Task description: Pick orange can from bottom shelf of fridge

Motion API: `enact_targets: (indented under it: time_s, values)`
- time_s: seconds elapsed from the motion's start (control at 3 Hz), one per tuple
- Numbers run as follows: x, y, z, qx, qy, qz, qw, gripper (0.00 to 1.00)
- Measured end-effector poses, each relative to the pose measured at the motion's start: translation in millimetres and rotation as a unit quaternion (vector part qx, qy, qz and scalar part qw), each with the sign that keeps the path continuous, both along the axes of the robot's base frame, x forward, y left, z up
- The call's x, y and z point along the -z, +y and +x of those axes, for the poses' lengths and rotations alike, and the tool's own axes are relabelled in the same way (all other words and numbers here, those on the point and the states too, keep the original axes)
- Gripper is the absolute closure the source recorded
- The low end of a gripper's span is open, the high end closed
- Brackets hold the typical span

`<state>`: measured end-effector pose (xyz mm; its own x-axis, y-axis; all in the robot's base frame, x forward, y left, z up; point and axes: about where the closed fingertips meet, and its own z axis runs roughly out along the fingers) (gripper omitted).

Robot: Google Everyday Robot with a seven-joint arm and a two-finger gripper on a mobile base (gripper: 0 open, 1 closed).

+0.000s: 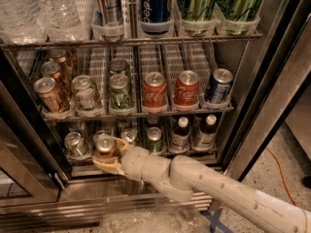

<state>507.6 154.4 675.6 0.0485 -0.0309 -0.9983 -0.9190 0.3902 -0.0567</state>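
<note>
The reach looked done. The arm (pixel 209 188) ran in through the open fridge (pixel 272 81) from the lower right, and the pincer (pixel 109 160) sat at the front left of the bottom shelf (pixel 194 151), right up against the orange can (pixel 104 144). The can was upright at the shelf's front edge, its silver top facing up. Whether the pincer was open or closed on it I could not tell. By my judgement, what was left was to make sure of the hold and draw the can out past the door frame.

The bottom shelf was a wire rack split into lanes. A silver can (pixel 75 143) stood just beside the orange can on the left; a green can (pixel 154 139) and two dark bottles (pixel 181 132) stood further right. The rack above held red Coca-Cola cans (pixel 154 89) among others, low over the orange can, so a lift would have had little headroom.

Outside, the floor (pixel 291 154) was speckled stone with an orange cable (pixel 279 171) across it.
</note>
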Motion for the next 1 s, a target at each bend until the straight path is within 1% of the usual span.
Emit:
enact_targets:
  time_s: [0.33, 0.67, 1.0]
  values:
    - [-2, -7, -26, -0.043, 0.03, -0.025, 0.9983, 1.0]
    - [-12, -20, -46, -0.093, 0.074, -0.054, 0.9914, 1.0]
    - [-26, -34, -66, -0.13, 0.109, -0.065, 0.9834, 1.0]
